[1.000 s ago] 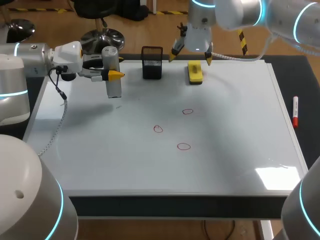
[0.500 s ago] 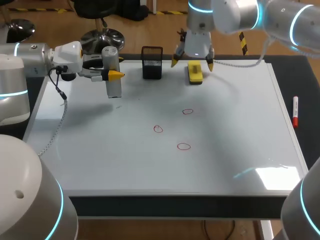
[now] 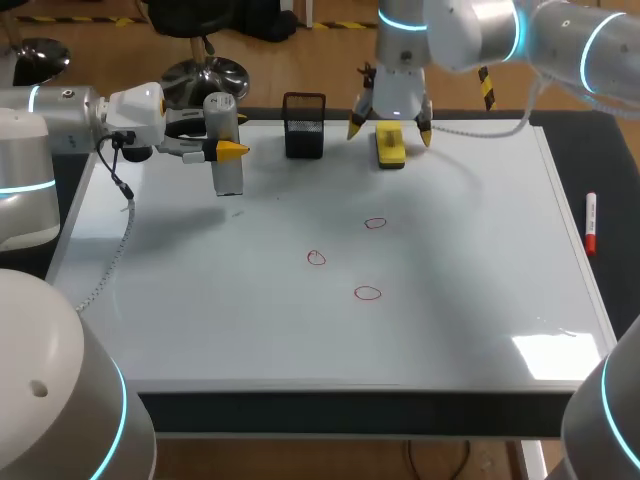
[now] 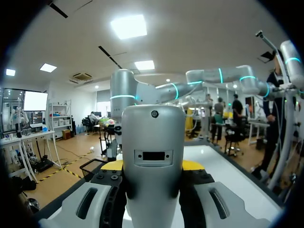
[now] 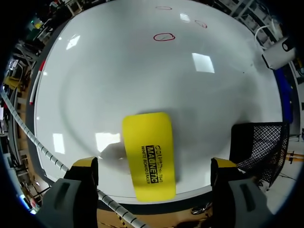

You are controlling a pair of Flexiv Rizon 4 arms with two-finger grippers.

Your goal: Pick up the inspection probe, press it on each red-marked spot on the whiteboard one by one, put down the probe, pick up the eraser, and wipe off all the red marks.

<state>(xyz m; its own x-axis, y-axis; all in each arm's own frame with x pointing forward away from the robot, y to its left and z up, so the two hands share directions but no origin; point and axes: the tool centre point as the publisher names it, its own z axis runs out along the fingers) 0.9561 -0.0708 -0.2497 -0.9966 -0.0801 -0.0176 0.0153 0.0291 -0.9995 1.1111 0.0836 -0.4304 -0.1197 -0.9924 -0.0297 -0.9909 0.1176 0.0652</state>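
Eraser: You find the yellow eraser [image 3: 390,145] lying flat at the far edge of the whiteboard [image 3: 250,320], just beside the black mesh holder [image 3: 304,125].
Right gripper: Compared with a second ago, your right gripper [image 3: 389,131] has shifted slightly sideways and come down a little. Its jaws now stand wide, one yellow tip on each side of the eraser, with a gap on both sides in the right wrist view [image 5: 154,164].
Meaning: The eraser pick-up looks to be the step in hand. The grasp is not yet made, so you likely need to close the jaws before lifting.
Inspection probe: The grey inspection probe [image 3: 228,180] has not moved. Your left gripper [image 3: 222,150] holds it clamped between its tips, above the board's far left part. It has not been put down.
Red marks: All three red marks [image 3: 375,223] remain unwiped, near the middle of the board and well apart from the eraser.
Marker pen: A marker pen [image 3: 590,222] lies off the board's right edge.
Writing: Black print runs along the eraser's top face [image 5: 148,154]. The probe shows no lettering you can make out.
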